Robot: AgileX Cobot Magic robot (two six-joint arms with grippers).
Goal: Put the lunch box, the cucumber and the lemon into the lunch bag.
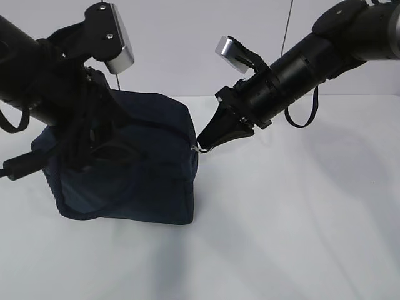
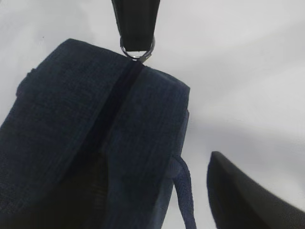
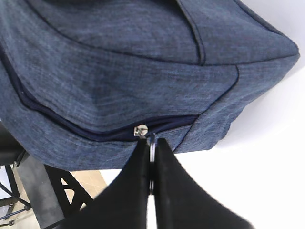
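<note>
left end effector (image 1: 94, 140) is open over the lunch bag (image 1: 150, 181), not gripping.

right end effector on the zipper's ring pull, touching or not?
Touching. The right wrist view shows the right end effector shut on the silver ring pull at the lunch bag's zipper; the left wrist view agrees.

Left arm (image 1: 37, 87): reaches in from upper left, slants down to the right, wrist bent low.
Left gripper (image 1: 100, 140): hard to make out, dark on dark; one finger (image 2: 248, 200) shows in the wrist view.
Right arm (image 1: 312, 56): comes from upper right, slopes down to the left.
Right gripper (image 1: 209, 140): fingers pressed together, pinching a small metal ring (image 3: 151, 143).
</note>
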